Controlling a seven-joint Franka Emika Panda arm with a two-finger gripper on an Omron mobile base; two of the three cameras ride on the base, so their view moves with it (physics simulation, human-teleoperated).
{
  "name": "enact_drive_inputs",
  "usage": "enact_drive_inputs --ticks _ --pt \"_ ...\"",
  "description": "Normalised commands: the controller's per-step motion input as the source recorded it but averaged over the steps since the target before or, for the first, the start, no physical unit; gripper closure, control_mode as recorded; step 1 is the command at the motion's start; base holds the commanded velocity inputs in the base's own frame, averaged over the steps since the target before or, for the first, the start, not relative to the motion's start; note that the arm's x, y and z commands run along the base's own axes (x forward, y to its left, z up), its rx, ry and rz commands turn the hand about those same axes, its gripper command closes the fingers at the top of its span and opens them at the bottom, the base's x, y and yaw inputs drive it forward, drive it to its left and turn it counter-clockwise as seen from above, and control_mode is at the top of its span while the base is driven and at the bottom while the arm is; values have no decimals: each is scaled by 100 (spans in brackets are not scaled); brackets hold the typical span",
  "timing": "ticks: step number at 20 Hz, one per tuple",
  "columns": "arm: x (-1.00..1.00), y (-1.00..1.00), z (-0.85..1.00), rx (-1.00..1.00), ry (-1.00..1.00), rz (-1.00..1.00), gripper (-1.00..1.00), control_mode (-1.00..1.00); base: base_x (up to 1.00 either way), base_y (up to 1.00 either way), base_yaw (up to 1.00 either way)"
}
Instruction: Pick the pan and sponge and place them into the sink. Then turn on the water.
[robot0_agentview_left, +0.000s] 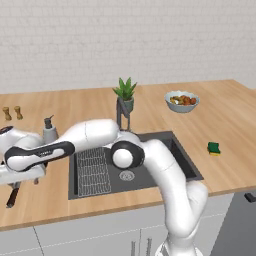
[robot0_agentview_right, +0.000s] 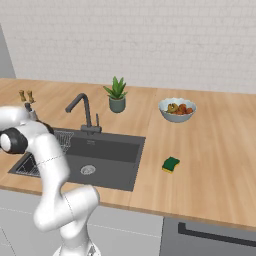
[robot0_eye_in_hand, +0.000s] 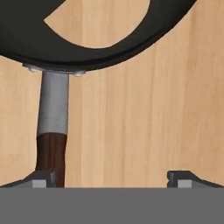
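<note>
The black pan (robot0_eye_in_hand: 87, 48) lies on the wooden counter left of the sink; its rim spans the top of the hand view. Its grey neck runs down into the reddish-brown wooden handle (robot0_eye_in_hand: 51, 157), whose end pokes out under the arm (robot0_agentview_left: 12, 198). My gripper (robot0_eye_in_hand: 113, 179) hangs open over the handle, which lies just inside the left fingertip (robot0_eye_in_hand: 41, 179); nothing is gripped. The hand (robot0_agentview_left: 22, 180) is at the far left. The green and yellow sponge (robot0_agentview_left: 214, 148) (robot0_agentview_right: 171, 164) lies right of the dark sink (robot0_agentview_left: 165, 155) (robot0_agentview_right: 110, 152). The faucet (robot0_agentview_right: 84, 112) (robot0_agentview_left: 122, 114) stands behind the basin.
A wire rack (robot0_agentview_left: 92, 172) fills the sink's left side. A soap dispenser (robot0_agentview_left: 48, 131), a potted plant (robot0_agentview_left: 125, 95) (robot0_agentview_right: 117, 96) and a bowl of food (robot0_agentview_left: 182, 101) (robot0_agentview_right: 177, 109) stand behind the sink. Two small shakers (robot0_agentview_left: 12, 113) stand at the back left.
</note>
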Motion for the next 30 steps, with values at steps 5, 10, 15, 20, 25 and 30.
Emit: enact_drive_inputs --ticks 5,10,15,20,25,30 --pt "0 28 -13 -6 2 0 -100 -100 0 0 0" --pt "0 29 -15 -3 2 0 -100 -100 0 0 0" --pt "0 23 -12 0 2 0 -100 -100 0 0 0" --pt "0 1 -27 0 4 0 100 -100 0 0 0" --pt "0 -7 -34 0 6 0 100 -100 0 0 0" --pt "0 2 -9 -1 1 0 100 -100 0 0 0"
